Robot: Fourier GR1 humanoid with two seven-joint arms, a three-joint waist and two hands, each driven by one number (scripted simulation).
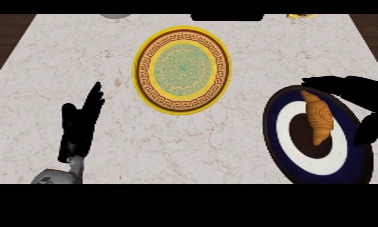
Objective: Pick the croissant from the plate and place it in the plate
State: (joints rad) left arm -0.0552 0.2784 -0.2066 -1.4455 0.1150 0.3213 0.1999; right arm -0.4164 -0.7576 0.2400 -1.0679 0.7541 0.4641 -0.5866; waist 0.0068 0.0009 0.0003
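- Head view: croissant (318,117) lies on the dark blue and white plate (279,136) at lower right of frame, long axis running top to bottom, not lifted yet.
- Right hand (353,96) sits at the right edge over that plate, fingers spread; one part arches above the croissant's upper tip, another shows beside the plate's right rim. Nothing pinched that I can see; contact with the croissant cannot be told.
- Left hand (80,123) at lower left, fingers straight and pressed together, pointing up, resting on the desk (66,51); holds nothing.
- Target looks like the yellow patterned plate (182,70), upper centre, well apart from the blue plate.
- Risk: hand closes near the narrow tip only, so the croissant could pivot or slip out on lift.
- Risk: fingers catch the blue plate's rim and drag or tilt the plate instead.
- Risk: the carry crosses open desk leftward; an early release would land the croissant short of the yellow plate or on its rim.
- Much of the right hand is cut off by the frame edge, so the grasp is hard to judge.
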